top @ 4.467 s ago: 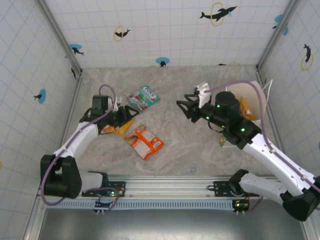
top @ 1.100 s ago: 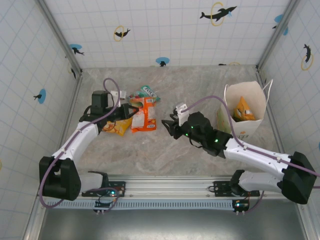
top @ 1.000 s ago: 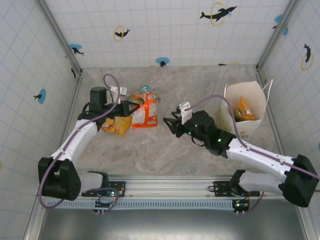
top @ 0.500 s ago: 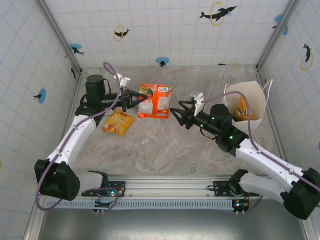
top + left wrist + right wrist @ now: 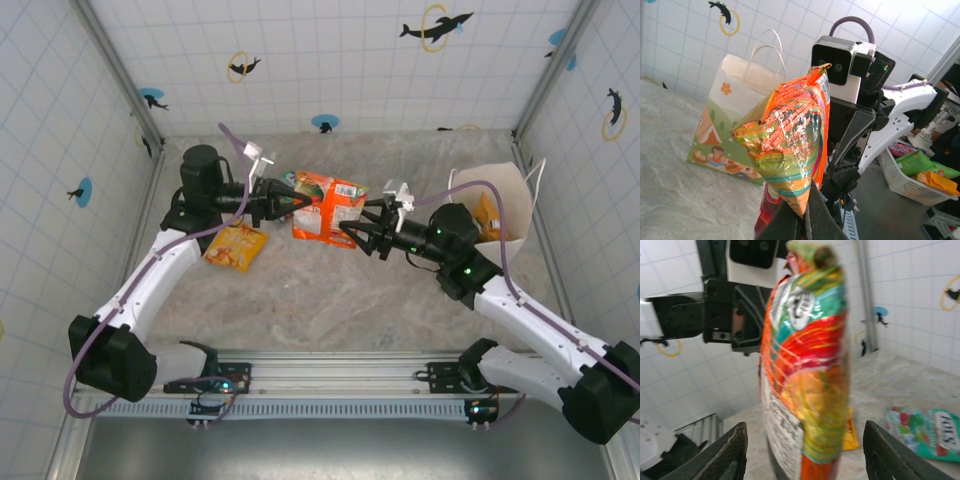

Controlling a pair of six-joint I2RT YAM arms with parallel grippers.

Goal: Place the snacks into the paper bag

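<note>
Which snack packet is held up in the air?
The orange packet, pinched by the left gripper; the yellow packet and the green packet lie flat on the table.

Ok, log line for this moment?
stage: handover pending | left pincer: shut on orange packet, aloft | right pincer: open, astride it | bag: upright | yellow packet: on table
</note>
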